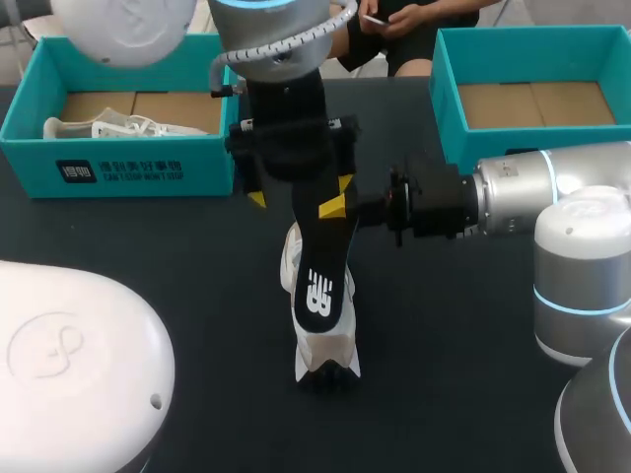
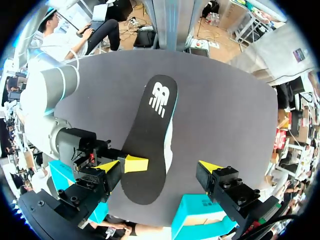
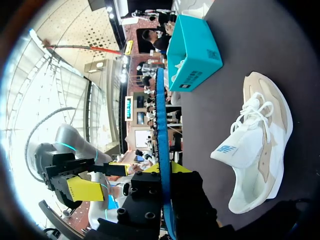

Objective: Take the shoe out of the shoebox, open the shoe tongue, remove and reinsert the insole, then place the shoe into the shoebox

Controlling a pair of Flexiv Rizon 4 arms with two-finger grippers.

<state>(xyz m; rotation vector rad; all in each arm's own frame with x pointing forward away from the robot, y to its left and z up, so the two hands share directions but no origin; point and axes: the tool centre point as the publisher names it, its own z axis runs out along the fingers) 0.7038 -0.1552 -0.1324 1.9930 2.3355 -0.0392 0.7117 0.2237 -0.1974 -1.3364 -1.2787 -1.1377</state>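
1. Right claw (image 3: 165, 169): closed on the insole (image 1: 323, 271), gripping its two flat faces at the end away from the logo. The insole is held above the shoe (image 3: 260, 145); whether its logo end touches the shoe cannot be told. A thin, flexible sheet gripped at one end may droop or swivel between the fingers, and its free end could then miss the shoe's opening.
2. Left claw (image 2: 159, 167): spread wide astride the insole's gripped end, above the shoe, holding nothing. If you close it carelessly, it may strike the right claw's finger or knock the insole askew.
3. Shoe: rests unheld on the dark surface (image 1: 473, 345), tongue pulled outward. If you press the insole in without steadying the shoe, it will likely slide or tip.
4. Shoebox (image 1: 446, 108): stands beyond the shoe on the right arm's side, well apart. A half-seated insole would go into the box uncorrected.
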